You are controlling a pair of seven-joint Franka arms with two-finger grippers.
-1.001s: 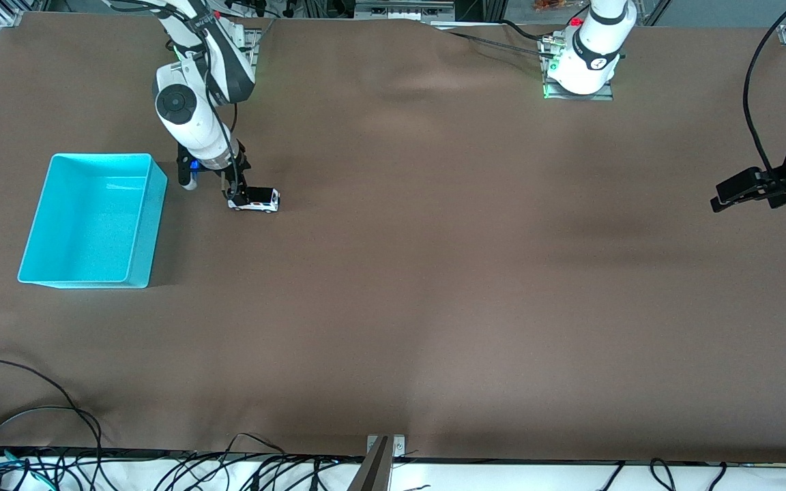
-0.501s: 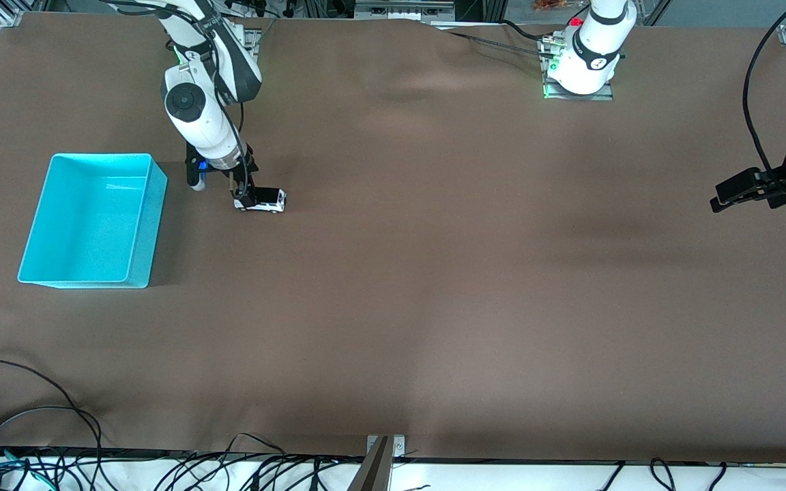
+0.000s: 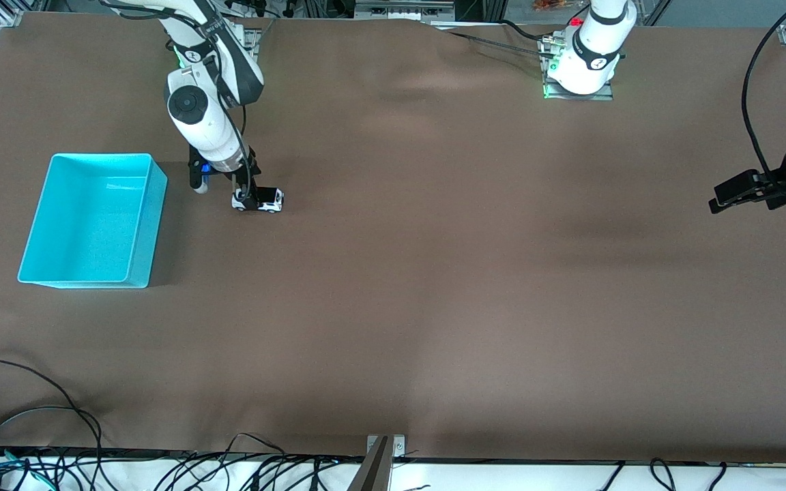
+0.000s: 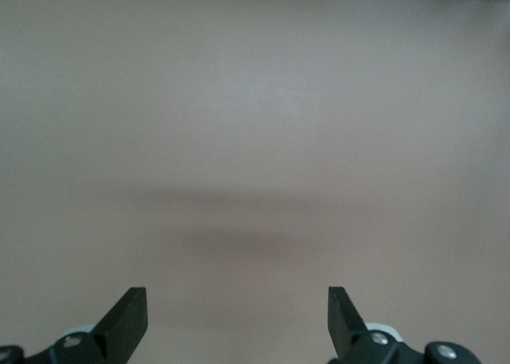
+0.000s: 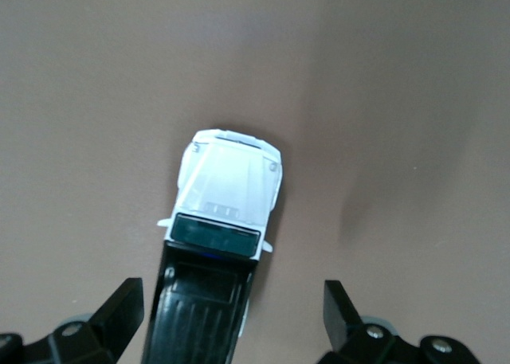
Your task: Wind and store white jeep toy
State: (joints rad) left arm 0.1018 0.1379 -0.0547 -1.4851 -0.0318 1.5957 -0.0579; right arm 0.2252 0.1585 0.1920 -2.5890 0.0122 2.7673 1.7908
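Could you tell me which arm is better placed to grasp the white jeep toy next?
The right: its open pincer straddles the white jeep toy beside the turquoise bin, while the left pincer waits open at the table's other end.

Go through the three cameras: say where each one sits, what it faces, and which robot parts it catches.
Front view: high across the table, facing both arms; shows right hand low at the white jeep toy, turquoise bin, left hand waiting.
Left wrist view: looks down on bare table; own open fingers.
Right wrist view: looks down on the jeep between open fingers.
Shared: front and right wrist both show the jeep.
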